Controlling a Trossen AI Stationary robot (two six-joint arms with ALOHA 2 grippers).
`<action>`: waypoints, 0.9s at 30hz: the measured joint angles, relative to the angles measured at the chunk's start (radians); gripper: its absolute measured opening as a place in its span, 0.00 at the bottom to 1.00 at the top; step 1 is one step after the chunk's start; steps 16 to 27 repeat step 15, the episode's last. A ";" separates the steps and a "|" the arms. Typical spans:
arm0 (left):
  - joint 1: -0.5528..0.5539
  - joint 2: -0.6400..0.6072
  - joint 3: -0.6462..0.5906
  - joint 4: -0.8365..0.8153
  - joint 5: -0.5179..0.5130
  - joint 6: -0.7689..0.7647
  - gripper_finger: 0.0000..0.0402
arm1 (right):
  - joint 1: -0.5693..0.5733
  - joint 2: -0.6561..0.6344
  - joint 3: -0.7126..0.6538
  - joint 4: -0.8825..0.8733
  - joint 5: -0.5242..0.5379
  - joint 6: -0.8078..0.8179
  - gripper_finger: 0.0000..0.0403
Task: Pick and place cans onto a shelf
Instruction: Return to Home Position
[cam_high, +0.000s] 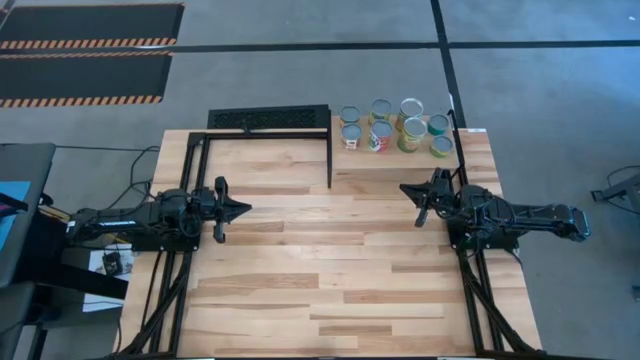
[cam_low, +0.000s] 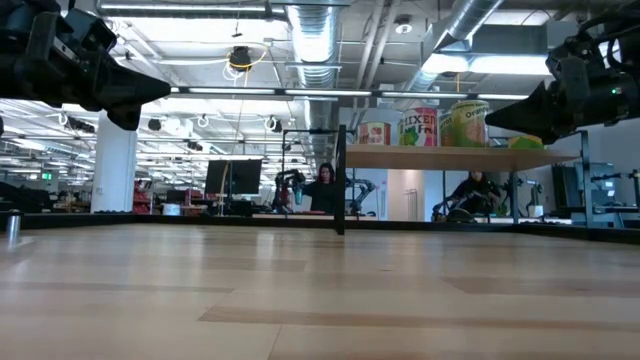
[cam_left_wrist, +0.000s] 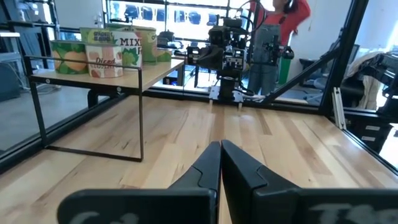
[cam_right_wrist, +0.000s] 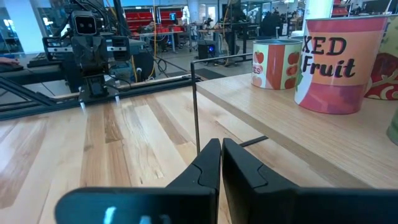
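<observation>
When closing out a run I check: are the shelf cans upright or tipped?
Upright: from above the cans show round tops, and on the shelf their labels read level.

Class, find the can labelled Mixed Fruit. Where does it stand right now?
In the low view the mixed fruit can stands on the shelf, right of centre, between a red-and-white can and a green-labelled can.

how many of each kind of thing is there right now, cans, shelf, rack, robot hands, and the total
cans: 8, all on the shelf
shelf: 1
black perforated rack: 1
robot hands: 2, the left hand and the right hand, both shut and empty
total: 12
</observation>
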 joint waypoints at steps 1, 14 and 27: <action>0.000 0.000 0.000 0.000 0.000 0.000 0.00 | 0.000 0.000 0.000 0.000 0.000 0.000 0.10; 0.000 0.000 0.000 0.000 0.000 0.000 0.00 | 0.000 0.000 0.000 0.000 0.000 0.000 0.10; 0.000 0.000 0.000 0.000 0.000 0.000 0.00 | 0.000 0.000 0.000 0.000 0.000 0.000 0.10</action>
